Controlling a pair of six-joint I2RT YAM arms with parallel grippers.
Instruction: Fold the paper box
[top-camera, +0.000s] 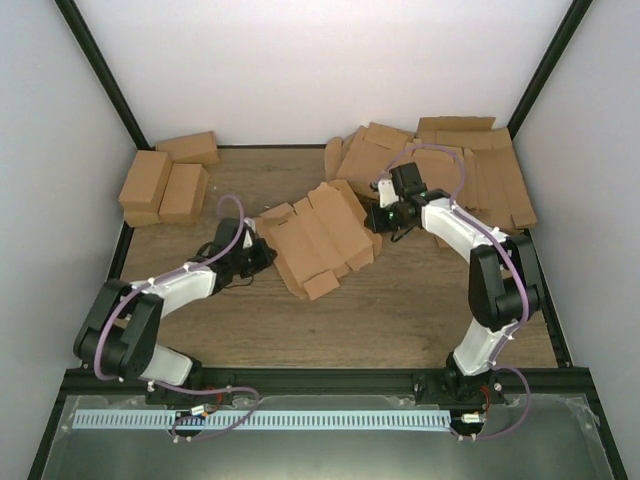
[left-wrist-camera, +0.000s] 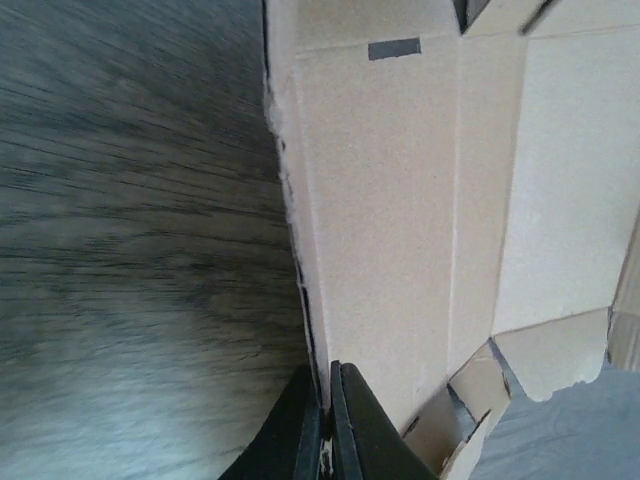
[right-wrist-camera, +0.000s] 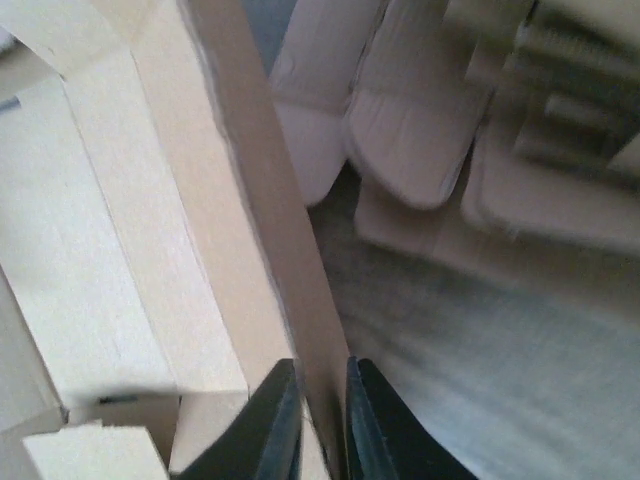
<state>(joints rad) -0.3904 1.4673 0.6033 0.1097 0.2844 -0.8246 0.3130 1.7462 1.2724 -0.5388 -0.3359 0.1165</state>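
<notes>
Mid counter (top-camera: 400, 310): paper box (top-camera: 320, 240) lies as a mostly flat sheet, flaps splayed. L gripper (left-wrist-camera: 328, 420) pinches its left edge, R gripper (right-wrist-camera: 322, 400) clamps its right edge. Prob. early stage: no walls formed, all folds left.

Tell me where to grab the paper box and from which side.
Pinch the paper box by its side edges, one from each side: it is a thin flapped sheet. The left gripper and right gripper hold it so.
</notes>
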